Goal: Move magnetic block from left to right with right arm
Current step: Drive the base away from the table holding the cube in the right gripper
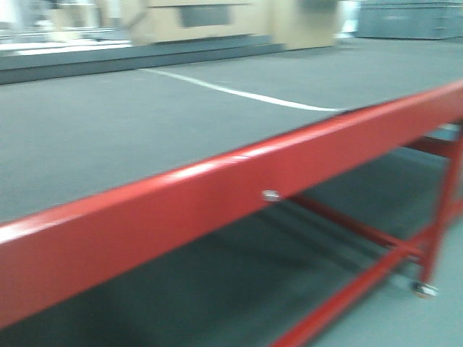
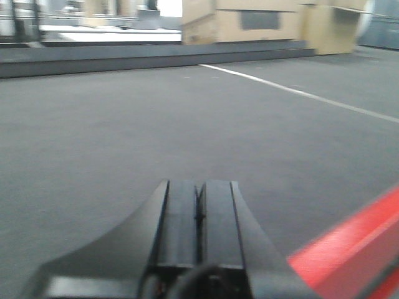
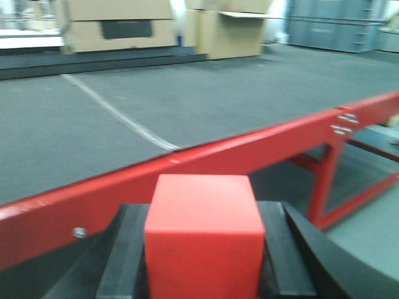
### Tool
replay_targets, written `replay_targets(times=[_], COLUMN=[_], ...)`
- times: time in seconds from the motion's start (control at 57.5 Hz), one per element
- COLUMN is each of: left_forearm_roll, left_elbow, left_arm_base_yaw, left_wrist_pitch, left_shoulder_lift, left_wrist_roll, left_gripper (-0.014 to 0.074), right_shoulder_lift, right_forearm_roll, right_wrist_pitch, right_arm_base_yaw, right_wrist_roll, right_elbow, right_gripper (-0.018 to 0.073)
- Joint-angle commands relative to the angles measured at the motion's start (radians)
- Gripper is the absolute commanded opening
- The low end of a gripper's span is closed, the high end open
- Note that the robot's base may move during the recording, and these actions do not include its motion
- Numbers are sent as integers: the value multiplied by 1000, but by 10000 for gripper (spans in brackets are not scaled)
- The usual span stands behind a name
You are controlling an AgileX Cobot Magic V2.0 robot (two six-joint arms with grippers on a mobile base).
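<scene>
The magnetic block [image 3: 204, 233] is a plain bright-red cube, and it fills the gap between the two black fingers of my right gripper [image 3: 204, 249], which is shut on it. In the right wrist view it hangs in front of the red table rail [image 3: 187, 171], off the dark grey table top [image 3: 187, 106]. My left gripper [image 2: 199, 205] is shut with nothing between its fingers, held low over the grey table top [image 2: 156, 124]. Neither gripper nor the block shows in the front view.
A red metal rail [image 1: 217, 195] edges the table, with red legs and braces [image 1: 445, 210] below it. A white line [image 1: 239, 92] crosses the grey top. Cardboard boxes [image 3: 118, 25] and grey crates [image 3: 330, 25] stand beyond the far edge.
</scene>
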Motion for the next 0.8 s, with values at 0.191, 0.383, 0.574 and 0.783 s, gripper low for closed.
replay_targets(times=[0.191,0.383,0.574,0.783], left_forearm_roll=[-3,-3,-3,-3], left_elbow=[7,7,7,7], left_arm_base_yaw=[1,1,1,1], left_wrist_pitch=[-78,-78,-78,-78], left_shoulder_lift=[-10,-10,-10,-10], left_wrist_roll=[-7,-7,-7,-7], left_gripper=[-126,-126,-126,-126], right_shoulder_lift=[9,9,9,9], right_forearm_roll=[-5,-5,-5,-5], right_wrist_pitch=[-86,-86,-86,-86], right_arm_base_yaw=[-6,-6,-6,-6], right_wrist_roll=[-2,-2,-2,-2], right_elbow=[-28,-28,-28,-28], right_gripper=[331,331,331,331])
